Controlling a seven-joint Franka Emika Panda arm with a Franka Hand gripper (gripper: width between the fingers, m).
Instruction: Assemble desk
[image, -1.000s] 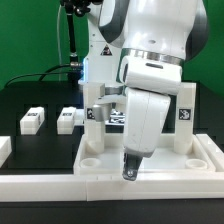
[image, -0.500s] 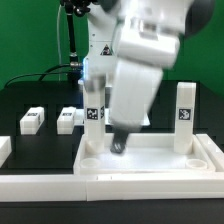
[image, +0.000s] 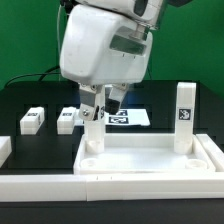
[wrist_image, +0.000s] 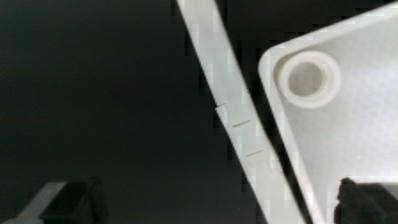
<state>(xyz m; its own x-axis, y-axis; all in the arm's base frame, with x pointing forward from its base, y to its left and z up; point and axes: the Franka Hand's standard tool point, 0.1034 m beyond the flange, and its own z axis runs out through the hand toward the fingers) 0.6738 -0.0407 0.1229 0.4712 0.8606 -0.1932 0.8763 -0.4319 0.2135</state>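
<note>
The desk top (image: 150, 158) is a wide white tray with a raised rim, lying low in the exterior view. Two white tagged legs stand upright at its back corners, one on the exterior view's left (image: 92, 133) and one on the right (image: 183, 115). Two more legs (image: 32, 120) (image: 68, 119) lie loose on the black table further left. My gripper (image: 106, 106) hangs open and empty in front of the left upright leg, touching nothing. In the wrist view a corner of the desk top (wrist_image: 347, 130) shows with its round socket (wrist_image: 311, 78), and my gripper (wrist_image: 214, 205) is wide open.
Low white border rails run along the front (image: 110, 186) and at the exterior view's left (image: 4, 148); one rail (wrist_image: 231, 100) crosses the wrist view beside the desk top. The marker board (image: 130, 118) lies behind the desk top. A cable hangs at the back left.
The arm has risen from low over the desk top's front and swung toward the exterior view's left, ending in front of the left upright leg. The jaws stayed open.
</note>
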